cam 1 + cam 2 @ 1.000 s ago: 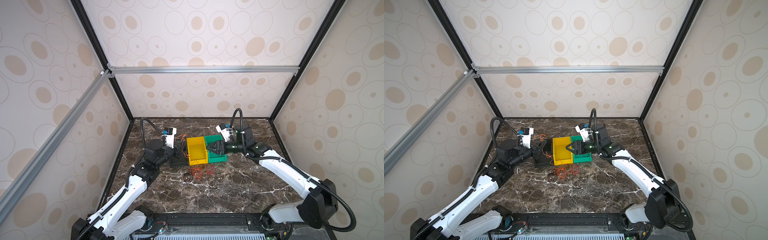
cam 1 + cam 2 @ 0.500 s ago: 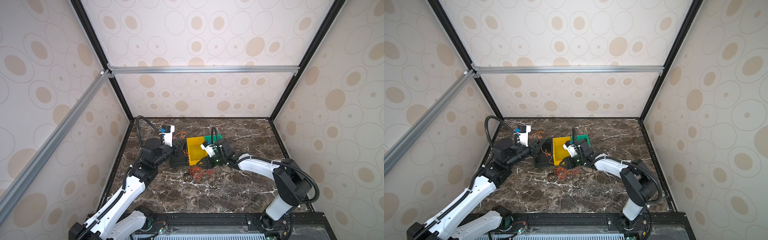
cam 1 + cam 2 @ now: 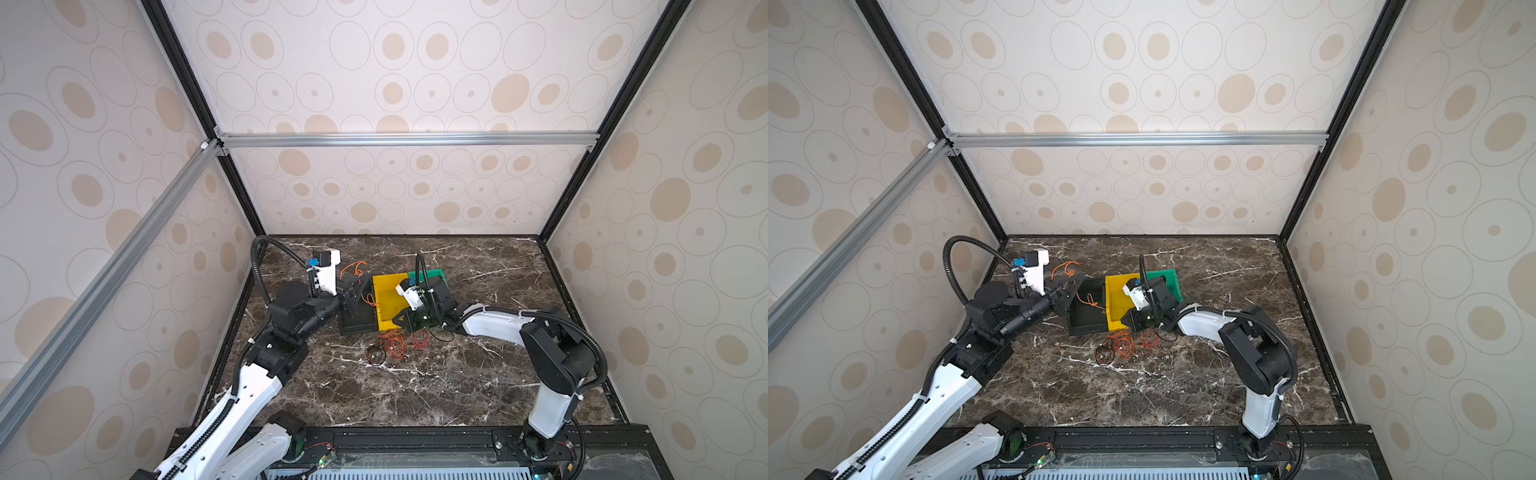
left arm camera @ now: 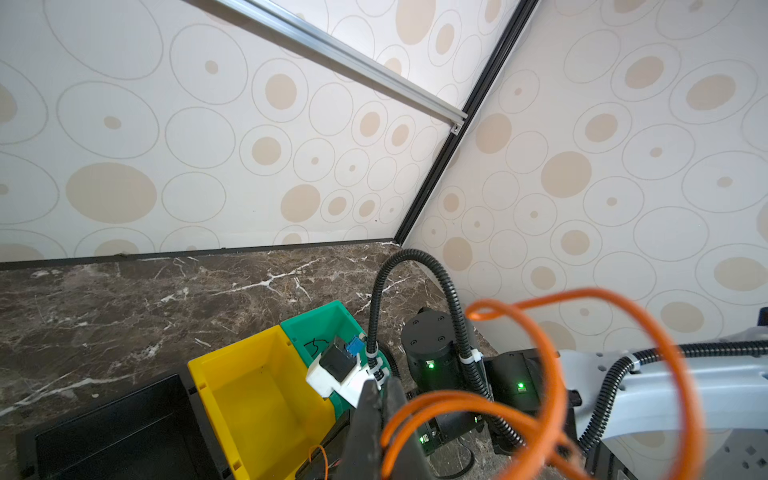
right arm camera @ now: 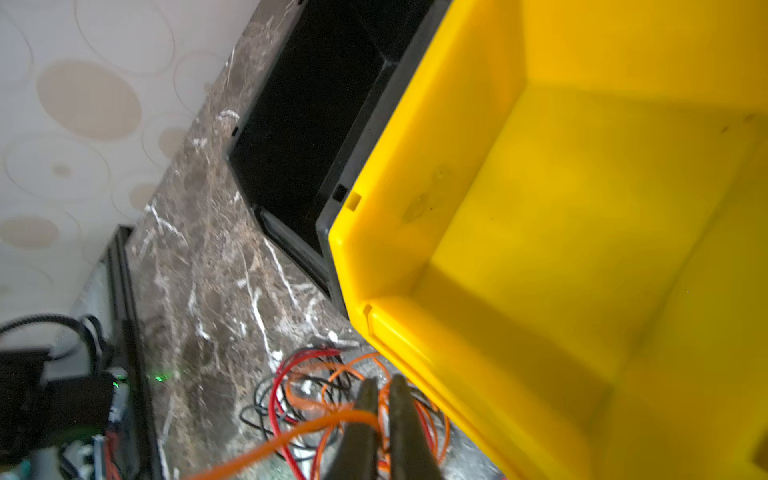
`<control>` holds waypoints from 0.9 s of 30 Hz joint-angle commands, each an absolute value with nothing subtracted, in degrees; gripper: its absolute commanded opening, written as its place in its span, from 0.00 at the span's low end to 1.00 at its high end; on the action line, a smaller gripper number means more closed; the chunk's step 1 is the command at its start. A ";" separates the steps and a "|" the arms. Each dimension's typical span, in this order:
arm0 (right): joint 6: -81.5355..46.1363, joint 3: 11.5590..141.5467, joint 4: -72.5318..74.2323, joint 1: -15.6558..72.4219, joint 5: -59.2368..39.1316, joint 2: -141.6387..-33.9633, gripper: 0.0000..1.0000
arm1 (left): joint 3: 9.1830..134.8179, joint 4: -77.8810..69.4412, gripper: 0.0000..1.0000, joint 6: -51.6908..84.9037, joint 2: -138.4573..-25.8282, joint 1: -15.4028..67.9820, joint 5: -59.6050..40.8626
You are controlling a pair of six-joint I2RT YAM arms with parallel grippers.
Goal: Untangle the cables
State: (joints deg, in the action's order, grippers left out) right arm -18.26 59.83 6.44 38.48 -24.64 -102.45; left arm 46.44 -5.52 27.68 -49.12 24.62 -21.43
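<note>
No legible text or labels; no numbers, signs

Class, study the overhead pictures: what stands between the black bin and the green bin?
The yellow bin stands between the black bin and the green bin, side by side in a row. Both top views show it.

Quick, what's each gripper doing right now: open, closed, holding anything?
Left gripper: closed, holding a looping orange cable.
Right gripper: closed, apparently pinching an orange strand.
</note>
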 commanded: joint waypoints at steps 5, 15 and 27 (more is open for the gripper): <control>-16.05 61.40 2.31 38.67 -19.36 -90.31 0.00 | 45.78 -7.49 0.00 28.73 -48.19 24.10 -20.79; -9.56 67.55 -7.33 38.73 -15.44 -82.11 0.00 | 43.39 -8.34 0.00 29.17 -48.87 24.17 -20.17; -5.18 78.58 -14.05 38.76 -14.68 -76.74 0.00 | 42.28 -9.32 0.00 29.62 -49.12 24.17 -19.02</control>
